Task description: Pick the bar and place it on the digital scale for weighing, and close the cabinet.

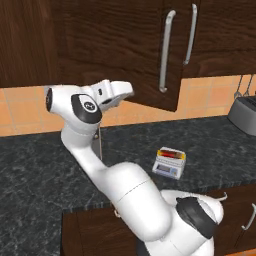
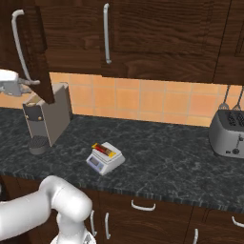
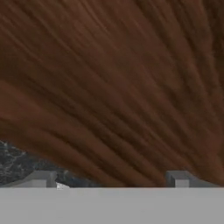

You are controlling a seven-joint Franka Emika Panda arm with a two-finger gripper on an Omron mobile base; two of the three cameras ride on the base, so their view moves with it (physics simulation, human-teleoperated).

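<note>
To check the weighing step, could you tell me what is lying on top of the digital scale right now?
The bar lies flat on the digital scale's weighing plate, red with yellow at both ends. It covers the middle of the plate, so the surface beneath it cannot be seen; the sloped display panel in front stays uncovered.

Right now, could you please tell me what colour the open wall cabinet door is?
Dark-brown wood grain; the open wall cabinet door shows it best in the hand view.

No legible text, label, brand, number or sign is found; the sloped display panel of the digital scale (image 2: 105, 159) is seen only as a blurred bluish patch, and nothing can be read on the wrapper of the bar (image 2: 105, 150)
</note>
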